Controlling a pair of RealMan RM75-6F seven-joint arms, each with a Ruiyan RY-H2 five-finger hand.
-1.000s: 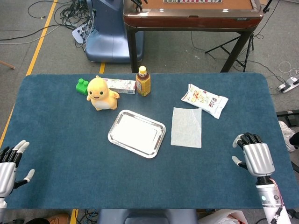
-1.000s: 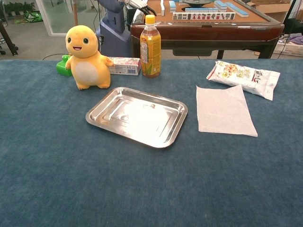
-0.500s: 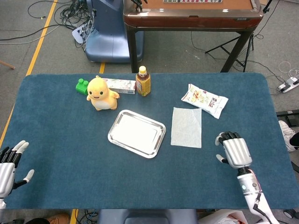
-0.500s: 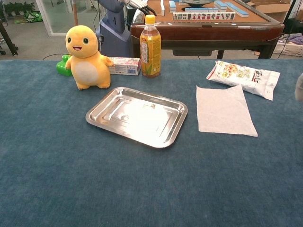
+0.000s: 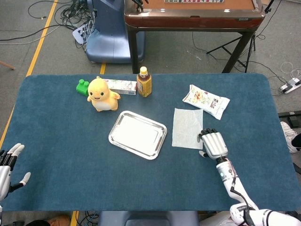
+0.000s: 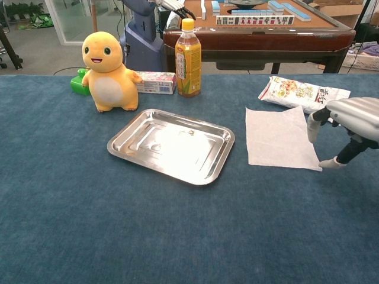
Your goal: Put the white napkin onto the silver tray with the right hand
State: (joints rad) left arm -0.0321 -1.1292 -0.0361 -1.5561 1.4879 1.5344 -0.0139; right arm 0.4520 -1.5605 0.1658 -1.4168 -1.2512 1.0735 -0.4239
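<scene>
Down at the near left corner of the blue worktop [image 5: 56, 160], only the head view catches the left hand [image 5: 7, 165], fingers spread apart and holding nothing; the chest view does not reach it. From above, the right hand [image 5: 212, 143] shows its silver back, with dark fingers at the near right corner of the white napkin [image 5: 187, 128]. The chest view shows what the top view hides: the right hand [image 6: 349, 127] has its fingers parted and empty, the thumb tip just above the cloth beside the napkin's corner and another finger hanging above the napkin's right edge; whether it touches the paper I cannot tell.

The white napkin [image 6: 278, 139] lies flat on the worktop, apart from the silver tray [image 5: 138, 134], which sits to its left with nothing in it. Beyond the napkin lies a snack packet [image 5: 205, 101]. Farther back stand a tea bottle [image 5: 144, 82], a small box [image 5: 121, 86], a yellow plush toy [image 5: 102, 94] and a green block [image 5: 82, 86].
</scene>
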